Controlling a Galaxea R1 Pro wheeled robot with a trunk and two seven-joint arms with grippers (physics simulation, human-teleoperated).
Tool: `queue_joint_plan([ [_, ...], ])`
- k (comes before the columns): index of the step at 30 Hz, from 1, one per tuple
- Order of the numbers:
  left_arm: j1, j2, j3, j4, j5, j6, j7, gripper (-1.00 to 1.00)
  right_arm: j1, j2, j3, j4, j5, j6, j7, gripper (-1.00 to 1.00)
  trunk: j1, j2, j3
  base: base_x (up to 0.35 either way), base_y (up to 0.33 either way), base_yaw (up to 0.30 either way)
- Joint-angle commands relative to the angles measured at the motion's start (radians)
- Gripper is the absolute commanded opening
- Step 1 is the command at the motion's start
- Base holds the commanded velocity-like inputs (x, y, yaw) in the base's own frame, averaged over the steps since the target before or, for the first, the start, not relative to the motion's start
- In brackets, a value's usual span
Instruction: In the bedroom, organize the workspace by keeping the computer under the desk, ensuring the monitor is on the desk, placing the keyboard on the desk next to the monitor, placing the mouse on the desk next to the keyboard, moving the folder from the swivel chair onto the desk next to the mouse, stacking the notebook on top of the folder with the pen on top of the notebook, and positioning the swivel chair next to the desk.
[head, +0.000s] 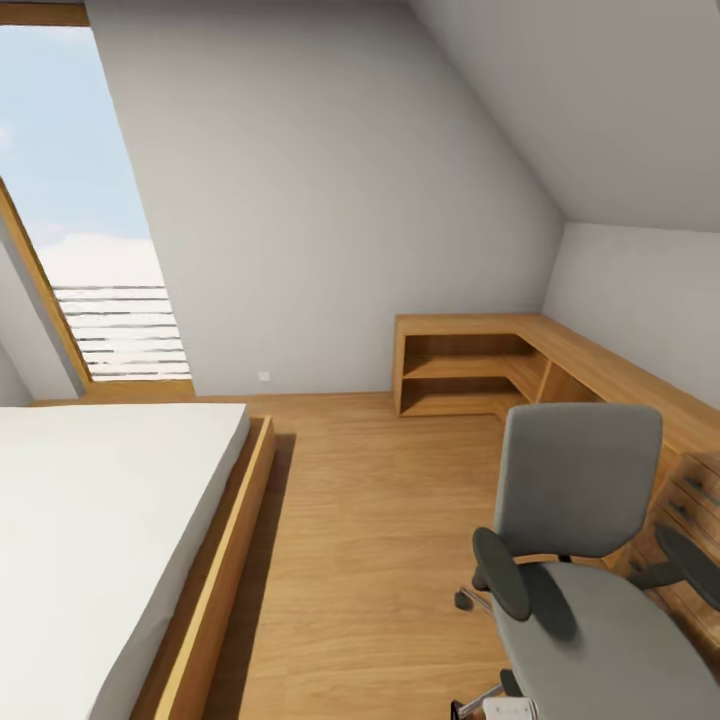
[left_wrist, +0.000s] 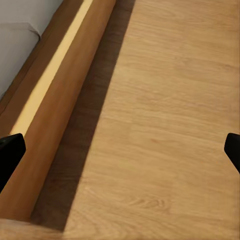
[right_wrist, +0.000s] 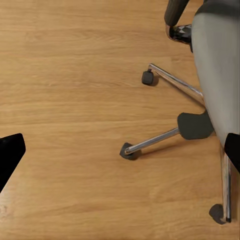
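Grey-upholstered swivel chair (head: 585, 560) with black armrests and chrome wheeled base stands on the light wooden floor (head: 370, 520), just beside a light wooden corner shelf-and-drawer unit (head: 520, 365), seat bare. White-covered bed in a wooden frame (head: 110, 540) lies well apart from the chair. Left gripper (left_wrist: 120, 152) hangs over floor beside the bed frame, fingers spread wide, holding nothing. Right gripper (right_wrist: 120, 152) over floor near the chair base, likewise spread and unloaded.

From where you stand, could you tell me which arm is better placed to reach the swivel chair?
Probably the right. The swivel chair stands at the right of the head view, and the right gripper already looks down on its chrome base and seat. The left gripper hangs open over bare floor beside the bed frame.
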Motion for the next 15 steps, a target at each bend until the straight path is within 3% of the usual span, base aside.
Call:
queue_joint_plan([
  [1, 0.001, -0.001, 0.004, -0.002, -0.004, 0.0, 0.002, 1.0, -0.001, 0.0, -0.008, 0.002, 0.011, -0.003, -0.005, 1.0, 0.0, -0.001, -0.001, 0.039, -0.015, 0.0],
  [6, 0.001, -0.001, 0.004, -0.002, -0.004, 0.0, 0.003, 1.0, -0.001, 0.0, -0.008, 0.002, 0.012, -0.003, -0.005, 1.0, 0.0, -0.001, -0.001, 0.157, -0.008, 0.0],
  [15, 0.001, -0.001, 0.004, 0.0, -0.004, 0.0, 0.003, 1.0, 0.0, -0.001, -0.008, 0.002, 0.014, -0.005, 0.007, 1.0, 0.0, -0.001, -0.001, 0.29, -0.002, 0.0],
])
